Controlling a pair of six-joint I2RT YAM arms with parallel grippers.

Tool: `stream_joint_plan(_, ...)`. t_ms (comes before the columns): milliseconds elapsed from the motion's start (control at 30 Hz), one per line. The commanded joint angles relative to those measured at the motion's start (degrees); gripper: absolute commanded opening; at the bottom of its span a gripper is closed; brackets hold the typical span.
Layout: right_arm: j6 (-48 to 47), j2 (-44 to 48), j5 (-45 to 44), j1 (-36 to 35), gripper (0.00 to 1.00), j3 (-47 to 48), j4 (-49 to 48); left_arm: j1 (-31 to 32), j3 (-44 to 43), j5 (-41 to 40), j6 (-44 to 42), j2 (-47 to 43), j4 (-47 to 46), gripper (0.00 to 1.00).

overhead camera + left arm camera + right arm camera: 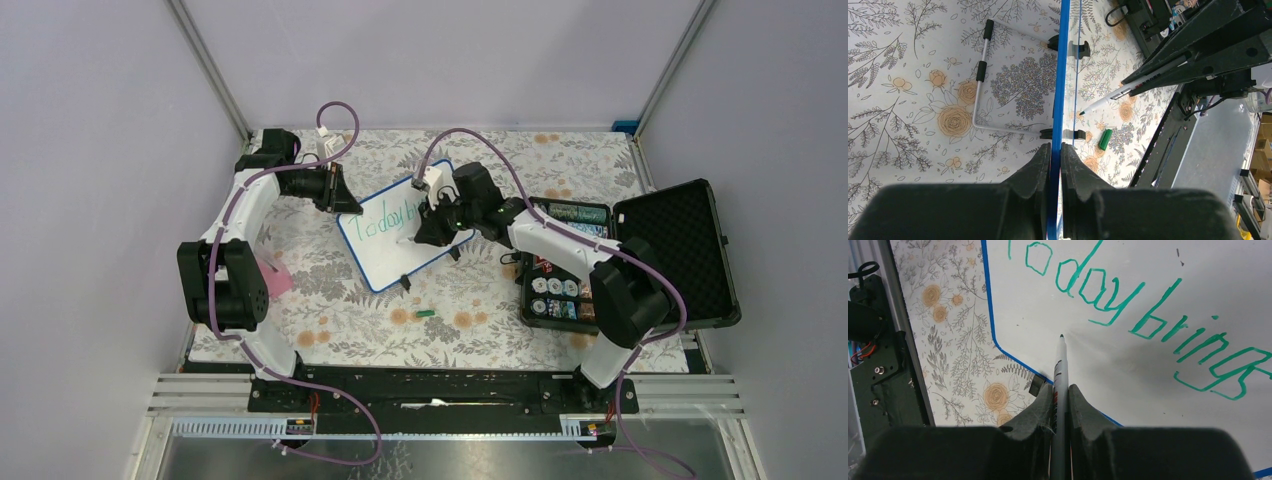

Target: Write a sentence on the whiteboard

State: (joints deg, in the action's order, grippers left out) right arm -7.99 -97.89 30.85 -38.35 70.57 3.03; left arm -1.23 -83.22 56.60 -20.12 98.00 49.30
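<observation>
Two grips are active. My left fingers (1038, 170) clamp the blue edge of the whiteboard (395, 250), propped tilted on the table (330, 330). My right fingers (1040, 412) are closed on a marker (1060, 365), tip near the board below the sentence (1155, 306), which reads "Today brings".

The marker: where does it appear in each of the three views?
Top external: marker at centre, over the whiteboard.
Left wrist: marker at upper right, tip pointing left.
Right wrist: marker at bottom centre, tip at the whiteboard.
Shared landmark: the blue frame.
</observation>
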Motion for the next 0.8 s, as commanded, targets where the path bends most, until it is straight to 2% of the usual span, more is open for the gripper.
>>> stream_joint_plan(0,-1.28,-1.25,-1.21,-0.25,0.0,3.64,0.83,0.06,-0.62,-1.37,-1.32,-0.12,-0.72,0.0)
stream_joint_plan(400,-2.47,-0.42,-0.3,-0.29,0.0,1.68,1.61,0.18,-0.65,-1.33,-1.41,0.18,-0.77,0.0)
stream_joint_plan(767,-2.24,-2.3,-2.3,-0.26,0.0,3.89,1.62,0.21,-0.7,-1.26,-1.42,0.09,-0.73,0.0)
